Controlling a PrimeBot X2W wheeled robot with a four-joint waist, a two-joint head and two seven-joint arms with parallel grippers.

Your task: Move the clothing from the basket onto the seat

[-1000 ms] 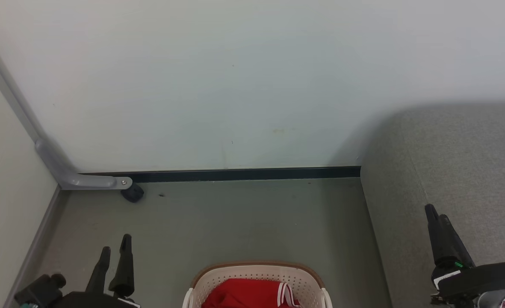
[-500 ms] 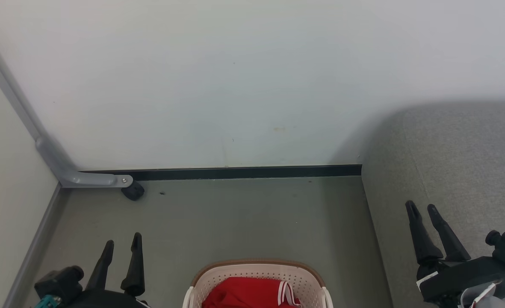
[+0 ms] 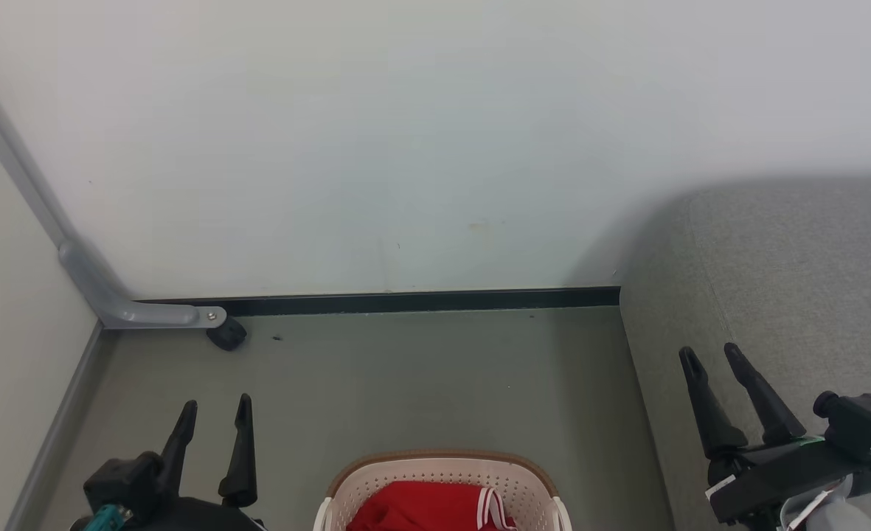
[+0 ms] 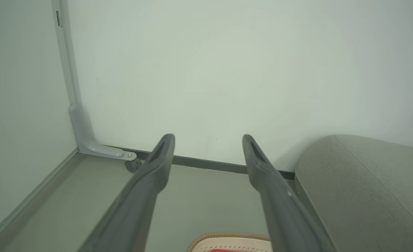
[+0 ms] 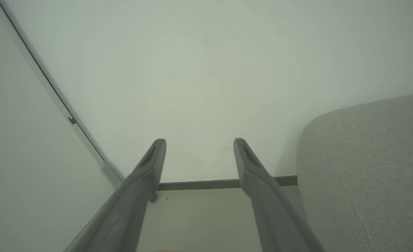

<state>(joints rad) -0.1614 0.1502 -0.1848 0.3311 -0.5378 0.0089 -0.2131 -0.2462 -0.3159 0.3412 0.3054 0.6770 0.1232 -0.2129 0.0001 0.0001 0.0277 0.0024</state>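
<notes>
Bare living-room corner: sofa [image 3: 796,265], laundry basket [image 3: 435,472]

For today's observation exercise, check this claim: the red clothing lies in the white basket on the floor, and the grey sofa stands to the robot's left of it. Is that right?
Not quite. The sofa stands to the robot's right of the basket, not its left, as the head view shows. The red clothing does lie in the basket on the floor.
</notes>
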